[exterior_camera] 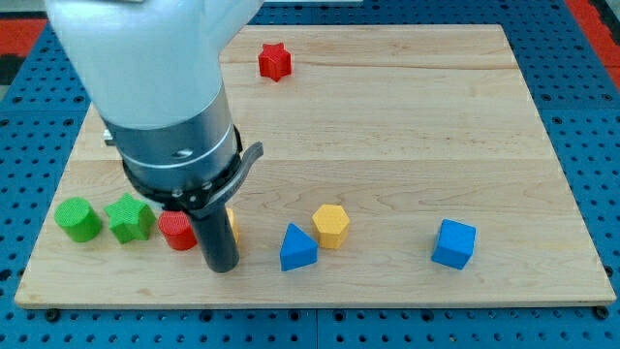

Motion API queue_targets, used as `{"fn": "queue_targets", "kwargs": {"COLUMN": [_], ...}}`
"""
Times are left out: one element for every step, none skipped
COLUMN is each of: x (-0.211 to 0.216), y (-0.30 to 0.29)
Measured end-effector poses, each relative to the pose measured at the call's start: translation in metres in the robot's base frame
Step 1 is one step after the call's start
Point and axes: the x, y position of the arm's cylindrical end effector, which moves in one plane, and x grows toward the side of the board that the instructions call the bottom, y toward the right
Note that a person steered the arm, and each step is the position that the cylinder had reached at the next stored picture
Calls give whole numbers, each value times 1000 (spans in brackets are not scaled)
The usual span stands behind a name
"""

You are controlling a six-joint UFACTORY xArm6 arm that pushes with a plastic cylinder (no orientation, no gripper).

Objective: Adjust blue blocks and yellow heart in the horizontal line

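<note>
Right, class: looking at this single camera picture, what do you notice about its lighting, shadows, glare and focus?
In the camera view, light is even and soft on the wooden board, with no harsh glare; the blue cube and blue triangular block cast only faint shadows; the blocks are sharp, while the big white arm housing close to the lens looks bright and slightly soft; my tip stays dark.

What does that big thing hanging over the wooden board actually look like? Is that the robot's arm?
Yes, that is my arm. Its upper part is a smooth, rounded white shell. Below it sits a grey metal cylinder, ringed at the bottom by a black clamp with a small lever sticking out to the view's right. From there a straight dark rod runs down to my tip. No cables or markings show.
</note>
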Motion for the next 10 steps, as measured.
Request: {"fn": "queue_targets", "kwargs": {"x": [25, 43, 33, 19, 14, 5, 12, 13, 13, 14], "y": [5, 31, 80, 74, 58, 59, 68, 117, 182, 231]}}
